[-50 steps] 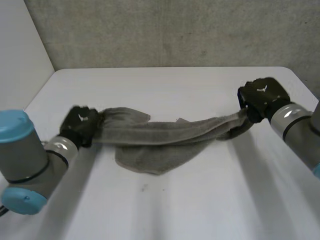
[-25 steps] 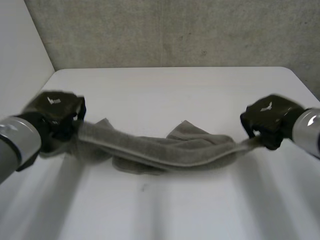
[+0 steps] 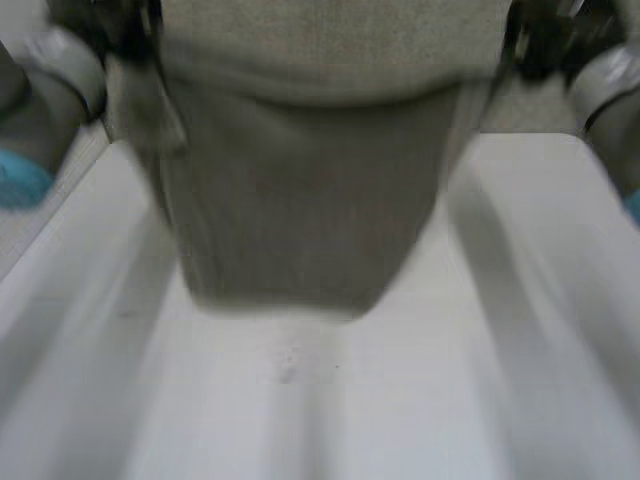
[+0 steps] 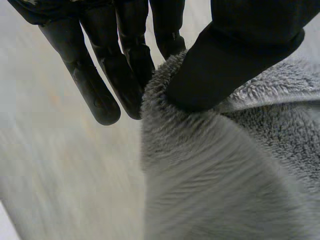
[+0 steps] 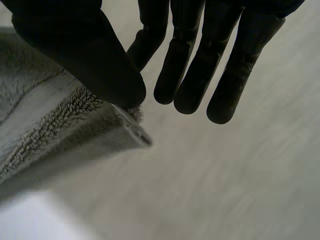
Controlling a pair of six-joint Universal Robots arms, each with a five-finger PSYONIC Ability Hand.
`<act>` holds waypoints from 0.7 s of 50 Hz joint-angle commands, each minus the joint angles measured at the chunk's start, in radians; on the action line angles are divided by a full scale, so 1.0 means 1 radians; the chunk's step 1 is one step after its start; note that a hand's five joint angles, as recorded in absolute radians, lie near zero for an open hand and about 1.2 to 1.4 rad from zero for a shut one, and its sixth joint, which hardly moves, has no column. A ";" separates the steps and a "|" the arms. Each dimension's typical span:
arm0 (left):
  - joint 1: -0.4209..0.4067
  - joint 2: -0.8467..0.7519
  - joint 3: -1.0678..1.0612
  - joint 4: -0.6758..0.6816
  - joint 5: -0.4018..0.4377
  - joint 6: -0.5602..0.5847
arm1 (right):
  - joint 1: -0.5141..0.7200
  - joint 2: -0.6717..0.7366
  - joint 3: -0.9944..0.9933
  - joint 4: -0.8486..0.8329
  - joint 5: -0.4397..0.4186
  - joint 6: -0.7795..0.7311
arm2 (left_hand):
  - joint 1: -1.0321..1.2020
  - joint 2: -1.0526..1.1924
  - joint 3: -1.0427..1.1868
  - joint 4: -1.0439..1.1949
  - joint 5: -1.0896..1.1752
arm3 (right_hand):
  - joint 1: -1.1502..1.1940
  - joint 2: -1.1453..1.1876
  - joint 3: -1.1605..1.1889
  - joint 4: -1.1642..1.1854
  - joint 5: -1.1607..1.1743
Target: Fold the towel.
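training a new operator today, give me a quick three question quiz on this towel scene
1. True or false: the towel lies flat on the table.
2. How does the left hand hold the towel? A) pinched between thumb and fingers B) draped over an open palm C) it does not touch it
3. Fill in: the right hand pinches the towel at a ____.
Key: 1 false, it hangs spread between the two raised hands; 2 A; 3 corner.
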 commanded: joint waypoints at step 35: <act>0.005 0.108 -1.040 0.211 0.034 0.077 | -0.035 0.038 0.644 0.169 -0.120 -0.179 | 0.219 0.180 0.180 0.180 0.194 | 0.025 0.203 0.204 0.199 0.228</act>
